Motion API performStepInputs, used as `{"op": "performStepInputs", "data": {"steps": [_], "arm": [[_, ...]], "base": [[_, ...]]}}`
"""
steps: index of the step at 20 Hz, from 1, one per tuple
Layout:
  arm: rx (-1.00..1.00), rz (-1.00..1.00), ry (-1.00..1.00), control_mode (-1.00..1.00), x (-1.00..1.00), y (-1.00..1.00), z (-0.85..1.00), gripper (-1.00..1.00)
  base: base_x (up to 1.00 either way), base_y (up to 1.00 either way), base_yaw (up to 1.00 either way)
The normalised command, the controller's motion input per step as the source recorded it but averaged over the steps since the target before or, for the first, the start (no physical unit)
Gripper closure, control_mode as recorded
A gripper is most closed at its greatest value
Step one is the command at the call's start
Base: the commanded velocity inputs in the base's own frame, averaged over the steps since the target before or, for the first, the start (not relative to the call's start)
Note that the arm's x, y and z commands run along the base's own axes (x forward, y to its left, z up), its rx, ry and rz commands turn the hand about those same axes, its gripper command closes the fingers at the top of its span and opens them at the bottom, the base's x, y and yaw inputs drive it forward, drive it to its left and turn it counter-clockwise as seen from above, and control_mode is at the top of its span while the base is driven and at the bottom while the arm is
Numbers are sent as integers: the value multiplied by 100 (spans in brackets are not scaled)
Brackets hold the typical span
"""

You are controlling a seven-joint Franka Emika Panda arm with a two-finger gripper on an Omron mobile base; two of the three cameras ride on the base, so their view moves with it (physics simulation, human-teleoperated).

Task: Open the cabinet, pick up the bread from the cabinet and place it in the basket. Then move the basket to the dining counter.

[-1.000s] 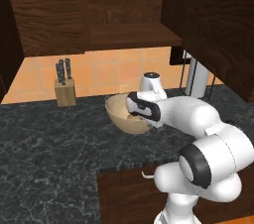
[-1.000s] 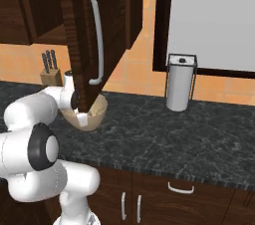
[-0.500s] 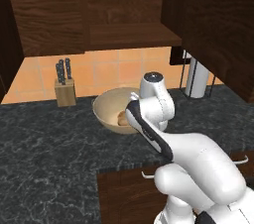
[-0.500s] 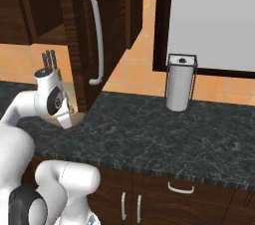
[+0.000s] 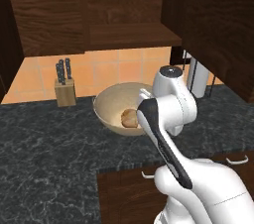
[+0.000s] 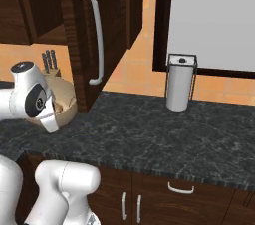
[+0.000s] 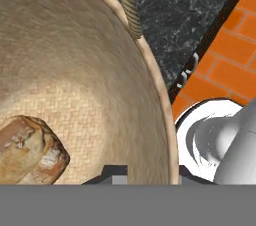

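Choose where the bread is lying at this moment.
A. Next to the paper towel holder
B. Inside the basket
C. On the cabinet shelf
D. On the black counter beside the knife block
B: the bread lies on the woven floor of the basket.

Cabinet (image 6: 107, 20) door open — bread (image 5: 129, 118) lying inside tan basket (image 5: 111, 104) held above counter.

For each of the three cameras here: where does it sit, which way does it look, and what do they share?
Left base view: behind-left, facing the basket holding the bread; arm at right.
Right base view: behind-right, facing the open cabinet door; arm at left.
Hand view: on the hand, looking down into the basket at the bread.
All share the basket.
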Motion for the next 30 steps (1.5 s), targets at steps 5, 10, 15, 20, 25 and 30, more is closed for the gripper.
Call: {"op": "performStepInputs", "data": {"steps": [5, 10, 15, 20, 25, 30], "arm": [[6, -18, -8, -100, -58, -10, 15, 100], [1, -12, -11, -100, -62, -20, 8, 100], [0, 0, 0, 100, 0, 0, 0, 100], [0, 0, 0, 100, 0, 0, 0, 100], [0, 0, 0, 100, 0, 0, 0, 100], [0, 0, 0, 100, 0, 0, 0, 100]], "base": [[0, 0, 0], [0, 0, 0], [-99, -44, -11], [-78, -96, -13], [-16, -94, -46], [0, -17, -94]]}}
